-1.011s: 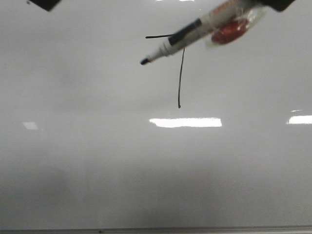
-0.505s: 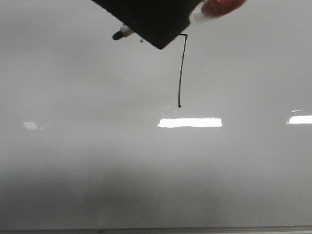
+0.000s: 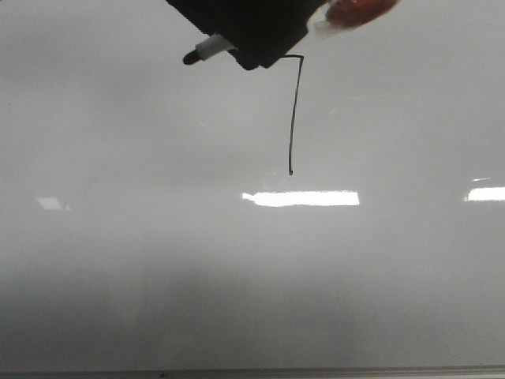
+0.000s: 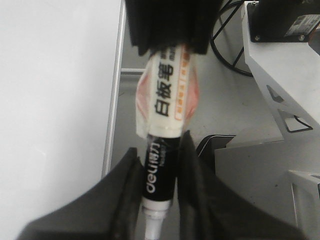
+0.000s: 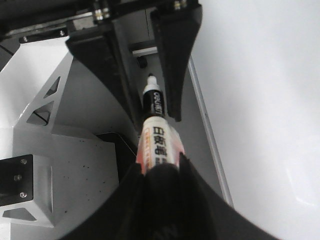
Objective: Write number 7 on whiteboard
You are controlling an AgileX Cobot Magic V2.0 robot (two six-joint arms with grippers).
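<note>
Above whiteboard [image 3: 118, 260], my left gripper [image 4: 161, 165] and right gripper [image 5: 159, 167] both clamp marker [image 4: 165, 115]; 7 [image 3: 293, 110] drawn.

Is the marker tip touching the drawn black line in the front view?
No, the marker tip sits well to the left of the number 7, with bare whiteboard around it.

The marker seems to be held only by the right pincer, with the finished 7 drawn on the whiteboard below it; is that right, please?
Not quite: both pincers grip the marker. The left wrist view shows the left pincer shut on its black section, and the right wrist view shows the right pincer shut on its white barrel. The 7 is indeed drawn on the whiteboard.
</note>
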